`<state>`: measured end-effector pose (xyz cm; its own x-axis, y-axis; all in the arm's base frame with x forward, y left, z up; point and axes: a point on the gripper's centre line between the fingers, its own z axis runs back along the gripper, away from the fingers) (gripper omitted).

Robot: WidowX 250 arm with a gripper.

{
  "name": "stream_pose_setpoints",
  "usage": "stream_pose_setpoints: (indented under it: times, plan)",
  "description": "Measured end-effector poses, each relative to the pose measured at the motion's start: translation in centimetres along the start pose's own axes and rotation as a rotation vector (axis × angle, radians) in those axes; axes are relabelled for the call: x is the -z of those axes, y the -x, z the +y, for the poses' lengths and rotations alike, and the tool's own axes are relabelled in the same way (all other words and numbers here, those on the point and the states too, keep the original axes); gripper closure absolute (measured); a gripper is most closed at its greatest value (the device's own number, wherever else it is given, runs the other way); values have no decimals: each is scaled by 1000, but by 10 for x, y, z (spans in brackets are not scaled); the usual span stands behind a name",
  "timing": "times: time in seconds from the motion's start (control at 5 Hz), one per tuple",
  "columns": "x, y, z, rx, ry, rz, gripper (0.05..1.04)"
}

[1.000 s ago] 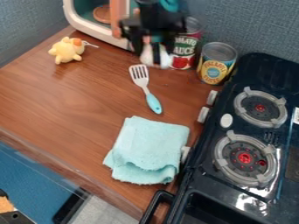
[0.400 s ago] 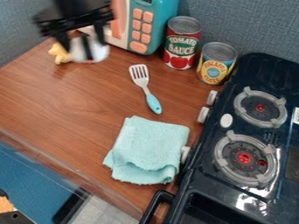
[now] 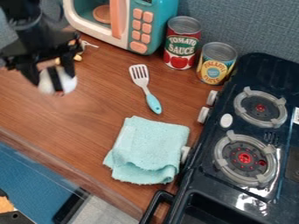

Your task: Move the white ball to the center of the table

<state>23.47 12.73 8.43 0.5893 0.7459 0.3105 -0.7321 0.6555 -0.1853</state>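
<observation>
At the upper left of the camera view my gripper (image 3: 56, 83) hangs above the wooden table (image 3: 93, 118), shut on the white ball (image 3: 67, 82). A dark band crosses the front of the ball. The ball is held up off the wood, left of the spatula. The yellow plush toy is mostly hidden behind the gripper.
A spatula (image 3: 140, 78) lies on the table, with a folded light-blue towel (image 3: 149, 151) nearer the front. The toy microwave (image 3: 143, 30), tomato sauce can (image 3: 182, 43) and pineapple can (image 3: 217, 63) stand at the back. A dark stove (image 3: 245, 131) borders the right.
From beside the tomato sauce can, my gripper has swung left with the white ball, then come somewhat toward the front. The microwave and cans are uncovered; the plush toy is now mostly covered.
</observation>
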Motion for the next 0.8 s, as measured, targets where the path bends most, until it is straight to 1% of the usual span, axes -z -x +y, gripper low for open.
stream_pose_setpoints:
  times: [0.2,0.4,0.6,0.8]
  plan:
    - [32,13,-2,17,-22,20,349]
    - [56,21,-10,57,-51,65,349]
    - [64,20,-14,93,-68,75,284]
    - [63,24,-17,78,-46,100,75]
